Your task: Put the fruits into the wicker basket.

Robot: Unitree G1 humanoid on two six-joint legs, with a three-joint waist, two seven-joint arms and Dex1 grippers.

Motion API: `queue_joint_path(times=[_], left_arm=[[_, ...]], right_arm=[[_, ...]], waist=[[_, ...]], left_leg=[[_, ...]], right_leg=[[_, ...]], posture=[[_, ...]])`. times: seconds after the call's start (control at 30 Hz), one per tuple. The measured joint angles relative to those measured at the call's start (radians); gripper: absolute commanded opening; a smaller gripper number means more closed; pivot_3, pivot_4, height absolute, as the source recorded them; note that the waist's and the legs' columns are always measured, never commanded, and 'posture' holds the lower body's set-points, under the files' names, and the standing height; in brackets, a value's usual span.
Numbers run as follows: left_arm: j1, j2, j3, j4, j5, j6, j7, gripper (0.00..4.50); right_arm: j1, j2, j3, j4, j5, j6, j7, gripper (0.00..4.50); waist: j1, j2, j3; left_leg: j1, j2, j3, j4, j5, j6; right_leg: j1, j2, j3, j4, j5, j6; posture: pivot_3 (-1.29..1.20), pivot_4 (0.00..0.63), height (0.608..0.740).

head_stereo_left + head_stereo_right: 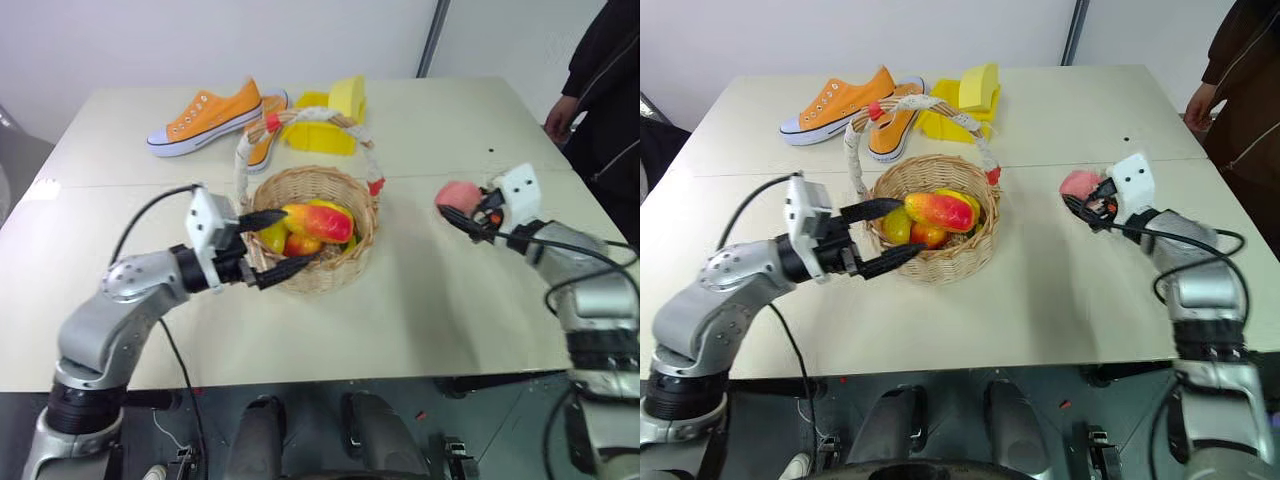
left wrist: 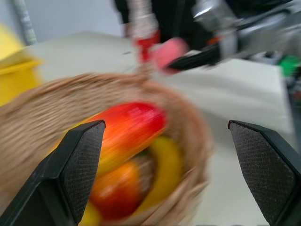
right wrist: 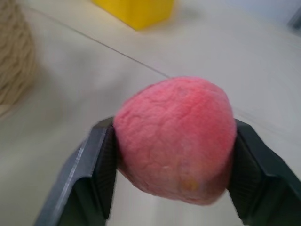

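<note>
The round tan woven wicker basket (image 1: 315,228) stands near the middle of the pale table (image 1: 440,300), its tall arched handle (image 1: 300,125) wrapped in white rope with red ends. Inside it an elongated red-to-yellow toy mango (image 1: 318,220) lies on top, covering most of a red-orange piece (image 1: 300,245) and a yellow piece (image 1: 272,238); a further yellow piece shows as a long curved fruit at the right inner wall, and how many fruits lie beneath cannot be made out. In the left wrist view the basket and its fruit are smeared, so the weave is hard to read there.

The round pink toy peach (image 3: 176,141), fuzzy and slightly dimpled, is to the right of the basket and well apart from it, pinched between the two black fingers of the right gripper (image 1: 458,213), one pad against each side. It is held up clear of the table.

The left gripper (image 1: 275,245) is at the basket's near-left rim, its textured black fingers (image 2: 84,162) spread wide and holding nothing, one over the rim and one outside the wall.

At the far side lie two orange canvas sneakers (image 1: 205,115) with white soles, the second partly hidden behind the handle, and a yellow plastic bin (image 1: 335,115). A person in dark clothing (image 1: 600,90) stands at the far right, cut off by the edge
</note>
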Motion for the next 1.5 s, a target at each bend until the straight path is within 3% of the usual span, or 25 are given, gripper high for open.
queue_joint_path(times=[0.13, 0.23, 0.4, 0.53, 0.67, 0.87, 1.1, 1.3, 1.4, 1.5], left_arm=[[0.045, 0.016, 0.076, 0.042, -0.009, -0.041, -0.039, 4.50], [0.065, 0.023, 0.115, 0.072, -0.018, -0.067, -0.061, 4.50], [0.091, 0.024, 0.140, 0.082, -0.040, -0.078, -0.072, 4.50], [0.109, 0.026, 0.159, 0.073, -0.044, -0.078, -0.067, 4.50], [0.129, 0.028, 0.169, 0.053, -0.047, -0.078, -0.056, 4.50], [0.139, 0.028, 0.170, 0.025, -0.066, -0.077, -0.038, 4.50], [0.140, 0.030, 0.172, 0.024, -0.085, -0.077, -0.029, 4.50], [0.104, 0.024, 0.158, 0.026, -0.096, -0.077, -0.029, 4.50], [0.093, 0.021, 0.143, 0.028, -0.097, -0.077, -0.030, 4.50], [0.086, 0.018, 0.130, 0.031, -0.097, -0.077, -0.029, 4.50]], right_arm=[[0.080, -0.053, -0.024, -0.347, 0.264, 0.145, 0.156, 2.51], [0.046, -0.029, -0.004, -0.495, 0.404, 0.243, 0.150, 2.51], [-0.128, 0.227, 0.235, -0.478, 0.306, 0.284, -0.057, 2.51], [-0.182, 0.325, 0.329, -0.362, 0.181, 0.266, -0.153, 2.51], [-0.182, 0.358, 0.376, -0.311, 0.118, 0.249, -0.167, 4.36], [-0.169, 0.322, 0.351, -0.358, 0.103, 0.224, -0.126, 4.44], [-0.041, 0.194, 0.067, -0.427, 0.292, 0.282, -0.056, 4.44], [-0.101, 0.269, 0.081, -0.294, 0.207, 0.264, -0.174, 4.44], [-0.146, 0.344, 0.107, -0.193, 0.169, 0.228, -0.216, 3.68], [-0.160, 0.396, 0.111, -0.139, 0.165, 0.208, -0.230, 2.09]], waist=[[-0.006, 0.000, 0.000], [-0.004, -0.001, 0.000], [-0.020, -0.002, -0.001], [-0.018, -0.003, -0.001], [-0.018, -0.003, -0.001], [-0.021, -0.003, -0.001], [-0.019, -0.003, -0.002], [-0.031, -0.003, -0.002], [-0.027, -0.003, -0.002], [-0.023, -0.003, -0.001]], left_leg=[[0.001, 0.001, 0.000, 0.000, 0.000, 0.000], [0.002, 0.001, 0.001, 0.002, 0.000, 0.000], [0.000, 0.001, 0.001, 0.002, 0.000, -0.001], [-0.002, 0.001, 0.002, 0.001, 0.000, -0.001], [-0.003, 0.001, 0.002, 0.000, 0.000, 0.000], [-0.002, 0.001, 0.002, 0.000, 0.000, 0.000], [-0.001, 0.001, 0.002, 0.001, 0.000, 0.000], [0.001, 0.002, 0.002, 0.000, 0.000, 0.000], [0.000, 0.002, 0.002, 0.000, 0.000, 0.000], [-0.002, 0.001, 0.002, 0.000, 0.000, 0.000]], right_leg=[[0.001, 0.000, 0.000, 0.000, 0.000, -0.001], [0.001, 0.000, 0.000, 0.000, -0.002, -0.004], [0.000, -0.001, 0.000, 0.000, 0.001, -0.009], [-0.002, -0.002, 0.000, -0.002, 0.000, -0.006], [-0.002, -0.002, 0.000, -0.002, 0.000, -0.003], [-0.002, -0.002, 0.000, -0.001, -0.001, -0.005], [-0.001, -0.002, 0.000, -0.002, -0.001, -0.005], [-0.001, 0.000, 0.000, 0.000, 0.000, -0.007], [-0.002, 0.001, 0.000, 0.000, 0.000, -0.006], [-0.002, 0.000, 0.000, 0.000, 0.001, -0.002]], posture=[[0.00, 0.150, 0.740], [0.00, 0.150, 0.740], [0.00, 0.150, 0.740], [0.00, 0.150, 0.740], [0.00, 0.150, 0.740], [0.00, 0.150, 0.740], [0.00, 0.150, 0.740], [0.00, 0.150, 0.740], [0.00, 0.150, 0.740], [0.00, 0.150, 0.740]])
